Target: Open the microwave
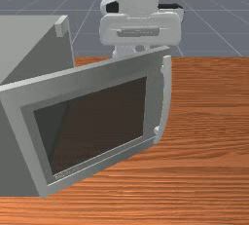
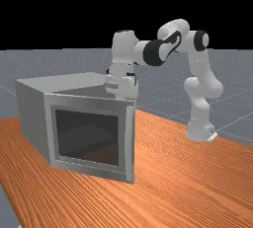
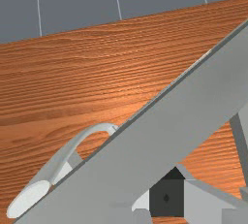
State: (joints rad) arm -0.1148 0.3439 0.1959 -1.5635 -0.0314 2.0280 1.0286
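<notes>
Front view: door of the microwave ajar; its handle, long axis twelve to six, lies towards half past four from the pincer, behind the door (apart or together: cannot tell); outward push apparently next

From the front view I see a table of orange-brown wood with dark grain. Behind it is a grey floor with thin pale lines. In my far view, the background above is black.
</notes>
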